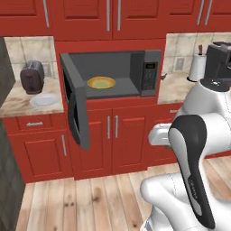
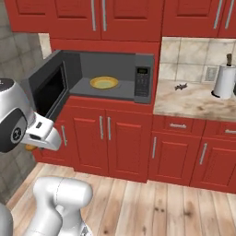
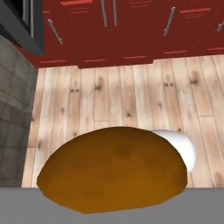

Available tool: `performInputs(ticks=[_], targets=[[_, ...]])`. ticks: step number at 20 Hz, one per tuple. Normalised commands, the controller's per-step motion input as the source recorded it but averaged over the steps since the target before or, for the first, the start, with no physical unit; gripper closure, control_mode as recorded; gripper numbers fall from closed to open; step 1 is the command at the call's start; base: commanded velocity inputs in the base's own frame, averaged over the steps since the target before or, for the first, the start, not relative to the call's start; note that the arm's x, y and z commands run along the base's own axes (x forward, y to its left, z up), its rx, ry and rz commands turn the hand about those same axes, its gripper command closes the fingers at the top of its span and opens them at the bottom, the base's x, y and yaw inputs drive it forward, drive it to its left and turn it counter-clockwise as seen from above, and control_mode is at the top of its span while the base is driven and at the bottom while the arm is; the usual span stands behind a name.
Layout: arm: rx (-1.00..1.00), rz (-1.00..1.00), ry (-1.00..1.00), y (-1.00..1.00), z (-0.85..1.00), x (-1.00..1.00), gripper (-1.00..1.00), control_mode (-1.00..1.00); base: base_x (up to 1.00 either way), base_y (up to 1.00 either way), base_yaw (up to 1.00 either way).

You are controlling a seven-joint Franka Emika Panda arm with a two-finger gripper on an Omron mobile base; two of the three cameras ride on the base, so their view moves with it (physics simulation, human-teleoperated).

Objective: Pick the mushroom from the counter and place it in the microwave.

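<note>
Mushroom [image 3: 111,168] clamped in the end effector.

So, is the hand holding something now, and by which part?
Yes, the small brown-orange rounded mushroom, held close under the hand; which part of it is gripped cannot be told.

Microwave [image 1: 113,74] sits in a niche under the red upper cabinets [image 1: 81,18], door [image 1: 74,106] swung wide open to the left, yellow plate [image 1: 101,82] inside on its floor, control panel on the right side. Left counter [image 1: 18,106] holds a dark toaster [image 1: 31,76] w/ a white plate [image 1: 44,99] just in front; right counter has a paper towel roll [image 1: 197,66]. White arm [image 1: 198,135] fills lower right over the wood floor [image 1: 85,198].
</note>
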Motion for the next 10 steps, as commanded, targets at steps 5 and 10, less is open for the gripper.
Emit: performInputs(ticks=[5,10], targets=[[0.00,0.00,0.00,0.00,0.00,0.00,1.00,1.00,0.74,-0.20,0.21],[0.00,0.00,0.00,0.00,0.00,0.00,1.00,1.00,0.74,-0.27,0.18]])
